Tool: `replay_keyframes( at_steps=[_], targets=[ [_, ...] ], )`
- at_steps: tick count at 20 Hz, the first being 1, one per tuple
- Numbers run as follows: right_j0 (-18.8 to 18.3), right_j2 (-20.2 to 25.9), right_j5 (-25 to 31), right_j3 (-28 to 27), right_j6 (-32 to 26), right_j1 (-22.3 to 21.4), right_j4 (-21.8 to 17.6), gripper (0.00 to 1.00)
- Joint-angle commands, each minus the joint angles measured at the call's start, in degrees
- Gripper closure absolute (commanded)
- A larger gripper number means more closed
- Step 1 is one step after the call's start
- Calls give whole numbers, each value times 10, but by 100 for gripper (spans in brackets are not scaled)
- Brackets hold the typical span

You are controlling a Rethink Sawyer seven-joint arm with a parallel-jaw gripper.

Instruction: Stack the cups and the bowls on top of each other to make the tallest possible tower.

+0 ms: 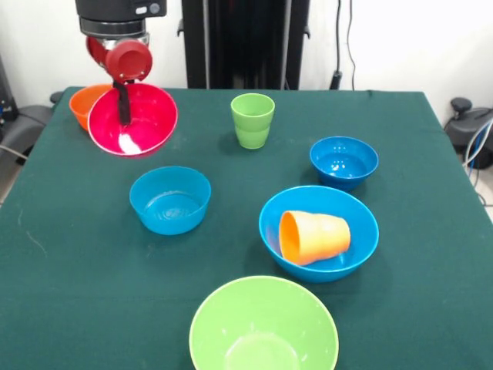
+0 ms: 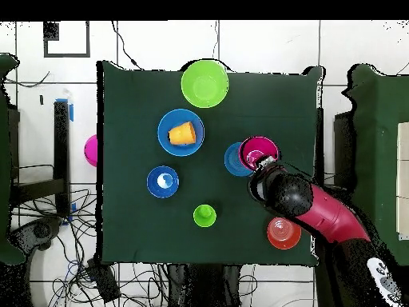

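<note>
The gripper [image 1: 123,116] held the tilted pink-red bowl [image 1: 142,116] by its rim; light, glossy, slippery plastic, best pinched at the rim.

A dark green bench [image 1: 231,308] spreads out beneath the end effector [image 1: 123,116] — its cloth reaching every edge. Behind the end effector stands a white wall [image 1: 416,38], and in the overhead view black cables [image 2: 56,240] sprawl over white floor tiles [image 2: 264,40], well apart from it.

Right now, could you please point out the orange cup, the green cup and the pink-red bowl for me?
orange cup [image 1: 316,237]: front view, on its ribbed side as it lies in the large blue bowl.
green cup [image 1: 252,121]: front view, on its outer wall.
pink-red bowl [image 1: 150,116]: front view, on its tilted inner wall.
</note>
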Motion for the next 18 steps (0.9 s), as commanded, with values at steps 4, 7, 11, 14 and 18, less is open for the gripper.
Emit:
replay_keyframes(
  at_steps=[4, 7, 11, 14, 18],
  targets=[
    [12, 42, -32, -1, -16, 49, -61, 0],
    [2, 62, -6, 6, -20, 52, -52, 0],
    [3, 65, -8, 5, -11, 56, -48, 0],
    [2, 69, -12, 8, -6, 58, -45, 0],
    [2, 79, -21, 9, 1, 67, -40, 0]
  ],
)
